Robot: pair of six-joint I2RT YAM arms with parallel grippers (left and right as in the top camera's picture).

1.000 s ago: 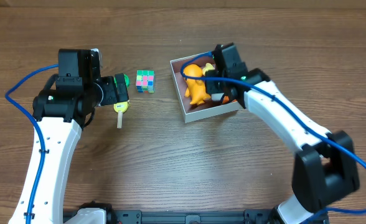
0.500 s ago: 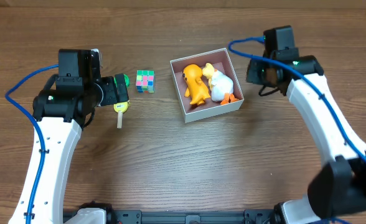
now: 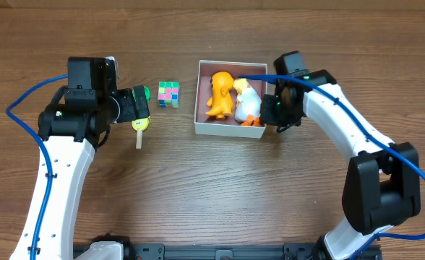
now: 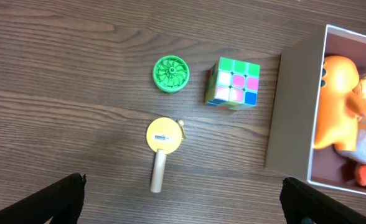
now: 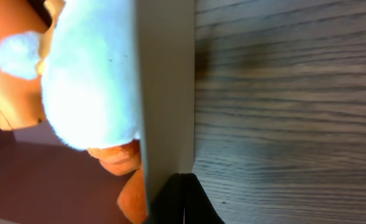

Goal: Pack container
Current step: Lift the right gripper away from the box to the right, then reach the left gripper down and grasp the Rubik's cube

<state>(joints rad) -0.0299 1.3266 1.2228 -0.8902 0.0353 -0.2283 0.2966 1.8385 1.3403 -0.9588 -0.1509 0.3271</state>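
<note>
The container (image 3: 220, 128) is a shallow white box with a pinkish-brown inside, in the middle of the table. It holds an orange toy (image 3: 218, 94) and a white duck toy (image 3: 247, 101). My right gripper (image 3: 274, 110) is shut and empty, its tips against the outside of the box's right wall near the front corner. In the right wrist view the shut fingers (image 5: 183, 199) touch that wall (image 5: 167, 87), with the white plush (image 5: 89, 74) just inside. My left gripper (image 4: 183, 190) is open and empty, above the loose toys left of the box (image 4: 292, 118).
A colourful puzzle cube (image 3: 168, 94) lies left of the box. A green round disc (image 4: 170, 73) and a yellow disc on a pale stick (image 4: 163, 140) lie further left, under my left wrist. Bare wooden table lies in front.
My right gripper went out to the right, then came back to the box's right wall. The box has slid left and turned square to the table. The left arm has not moved.
</note>
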